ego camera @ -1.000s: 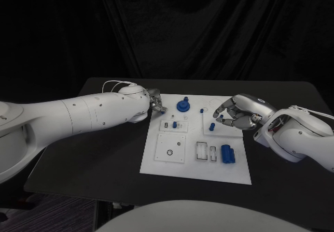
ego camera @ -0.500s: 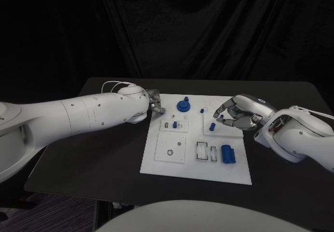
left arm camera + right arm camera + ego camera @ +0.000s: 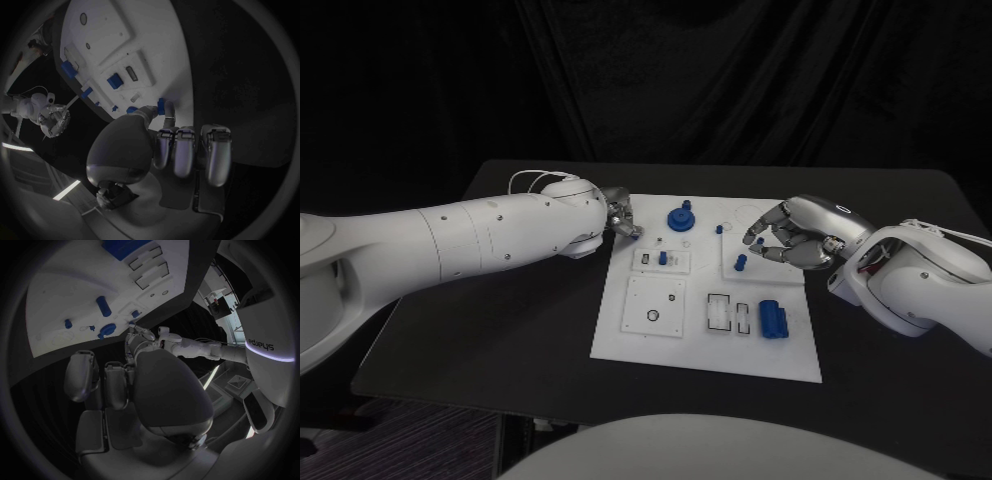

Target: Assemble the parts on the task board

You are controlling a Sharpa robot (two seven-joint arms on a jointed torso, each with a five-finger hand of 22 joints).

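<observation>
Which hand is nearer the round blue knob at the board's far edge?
Left. The left hand sits just beside the round blue knob, at the board's far-left corner. The right hand hovers farther off, over the board's right side.

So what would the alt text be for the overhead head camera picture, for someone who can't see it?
Two white robot arms reach over a white task board on a black table, the left hand at its far left edge and the right hand above its right side. Small blue parts sit on the board.
</observation>
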